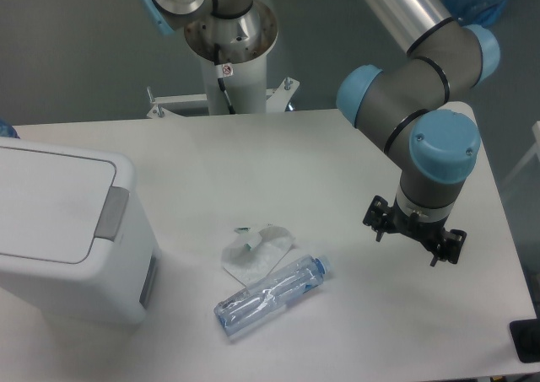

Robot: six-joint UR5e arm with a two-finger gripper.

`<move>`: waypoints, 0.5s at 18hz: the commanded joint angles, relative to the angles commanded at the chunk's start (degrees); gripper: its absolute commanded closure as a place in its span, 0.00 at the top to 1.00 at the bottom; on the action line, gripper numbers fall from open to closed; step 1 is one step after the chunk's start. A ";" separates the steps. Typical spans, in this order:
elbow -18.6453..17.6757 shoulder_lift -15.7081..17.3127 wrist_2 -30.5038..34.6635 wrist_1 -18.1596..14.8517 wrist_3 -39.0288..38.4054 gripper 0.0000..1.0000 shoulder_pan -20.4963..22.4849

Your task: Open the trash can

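The jaws are open; the gripper (413, 234) is viewed from above, and nothing is seen held. It is positioned over the table (337, 163) near the right edge, well apart from everything else. The trash can (63, 230) is placed at the left edge, lid flat and closed, with the grey push tab (111, 213) on the rim facing the table centre. A clear bottle (270, 296) is laid on its side near the front edge, touching a crumpled clear wrapper (257, 251) just behind it.
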 joint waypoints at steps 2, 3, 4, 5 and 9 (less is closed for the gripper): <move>0.00 0.09 0.09 0.00 0.00 1.00 0.00; 0.00 0.09 0.00 0.09 0.00 1.00 0.00; 0.00 0.09 0.00 0.09 0.00 1.00 -0.09; 0.00 0.09 0.00 0.09 0.00 1.00 -0.17; 0.09 0.44 -0.35 0.09 0.00 1.00 -0.17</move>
